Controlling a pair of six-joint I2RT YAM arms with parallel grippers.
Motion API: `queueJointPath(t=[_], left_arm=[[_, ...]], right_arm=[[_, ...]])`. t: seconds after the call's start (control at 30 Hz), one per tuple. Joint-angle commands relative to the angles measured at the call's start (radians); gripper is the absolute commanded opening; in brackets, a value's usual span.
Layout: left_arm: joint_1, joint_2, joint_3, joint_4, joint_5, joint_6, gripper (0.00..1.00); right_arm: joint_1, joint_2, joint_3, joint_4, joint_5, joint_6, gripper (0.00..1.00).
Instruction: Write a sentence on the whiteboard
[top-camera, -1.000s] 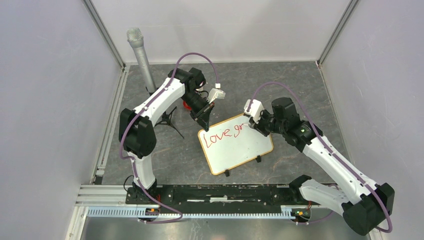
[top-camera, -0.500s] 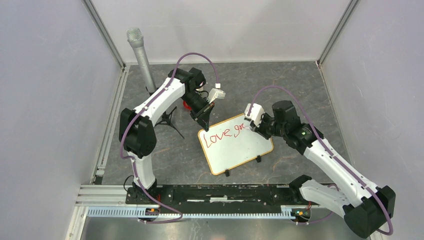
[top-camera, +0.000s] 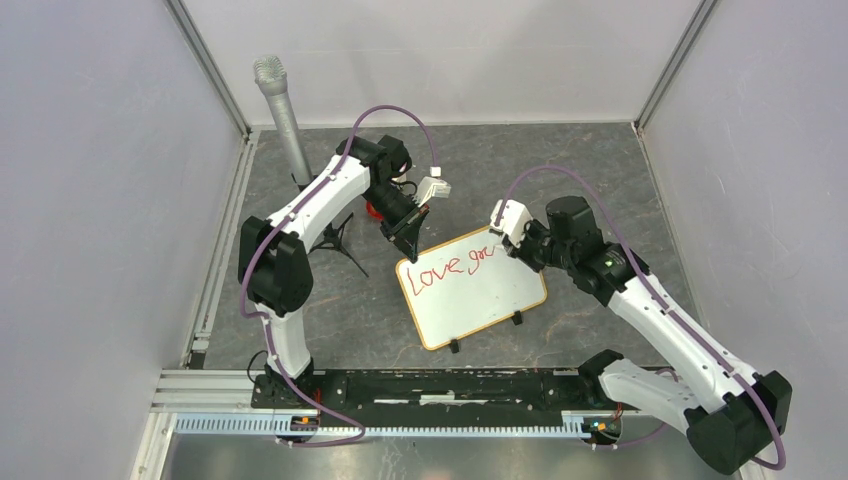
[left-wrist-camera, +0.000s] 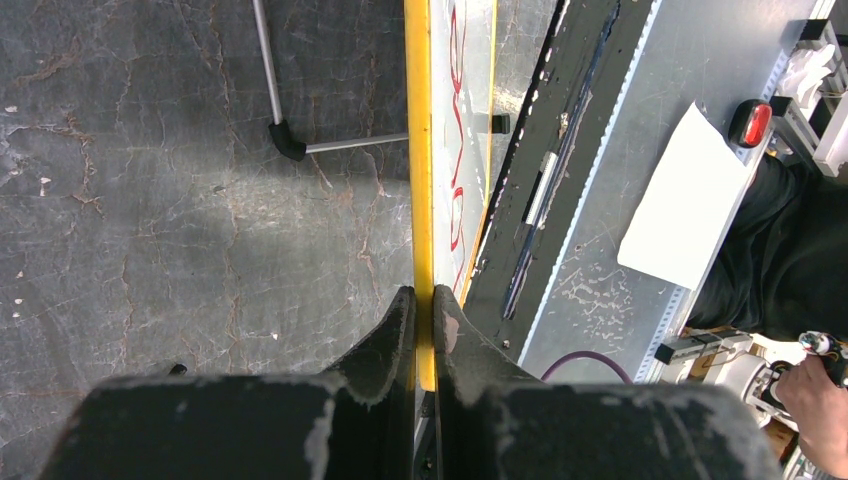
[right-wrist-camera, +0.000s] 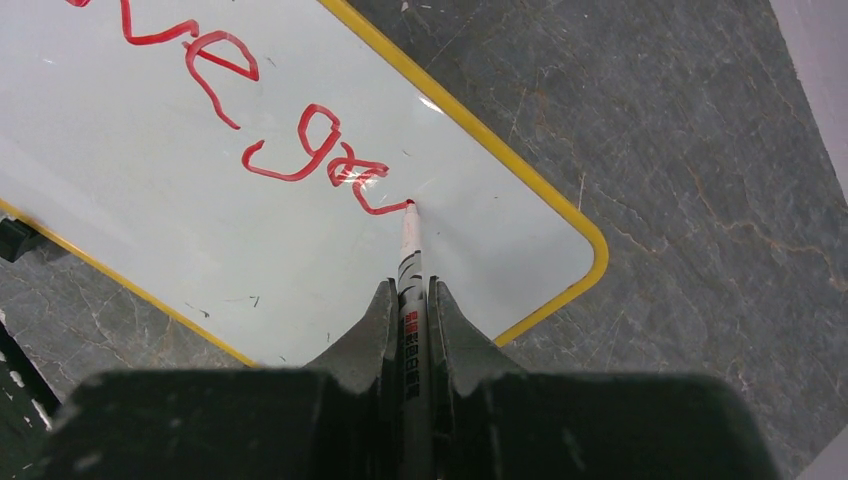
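Whiteboard (top-camera: 485, 300) stands near the middle of the grey table (top-camera: 600, 170), between the two arms, and it is turned at an angle to the near edge. It rests on two small black feet (top-camera: 517, 319) on its near side. On its far part we read the sentence (top-camera: 450, 265) in red: "Love", then "gr" and one short curved stroke more. The left gripper (top-camera: 412, 240) is at the far left corner of the board. In the left wrist view its claw (left-wrist-camera: 424, 300) is narrow and pinches the yellowish frame (left-wrist-camera: 420, 150) from both sides. The right gripper (top-camera: 507, 245) is at the far right end of the board. In the right wrist view its claw (right-wrist-camera: 412, 290) is closed narrow on a marker (right-wrist-camera: 410, 255), and the red tip touches the white surface (right-wrist-camera: 150, 220) just at the end of the last stroke (right-wrist-camera: 375, 205). Far left on the table stands a grey pole on a black tripod (top-camera: 285, 120), well apart from the board.
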Motion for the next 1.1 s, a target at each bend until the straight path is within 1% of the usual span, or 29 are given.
queueJointPath(t=[0.0, 0.2, 0.67, 0.9, 1.07], left_arm=[[-0.009, 0.006, 0.021, -0.028, 0.035, 0.052, 0.03], [-0.009, 0.004, 0.018, -0.03, 0.036, 0.054, 0.02], [-0.009, 0.003, 0.018, -0.029, 0.03, 0.052, 0.03], [-0.009, 0.003, 0.021, -0.03, 0.031, 0.05, 0.03], [-0.01, 0.001, 0.023, -0.032, 0.03, 0.051, 0.02]], right_arm=[[-0.005, 0.011, 0.048, 0.04, 0.004, 0.009, 0.0], [-0.005, 0.021, 0.036, 0.04, -0.046, 0.029, 0.0], [-0.004, 0.023, 0.037, 0.048, -0.105, 0.037, 0.0], [-0.009, -0.009, 0.051, 0.021, -0.069, 0.018, 0.0], [-0.038, -0.025, 0.065, -0.01, -0.062, -0.001, 0.0]])
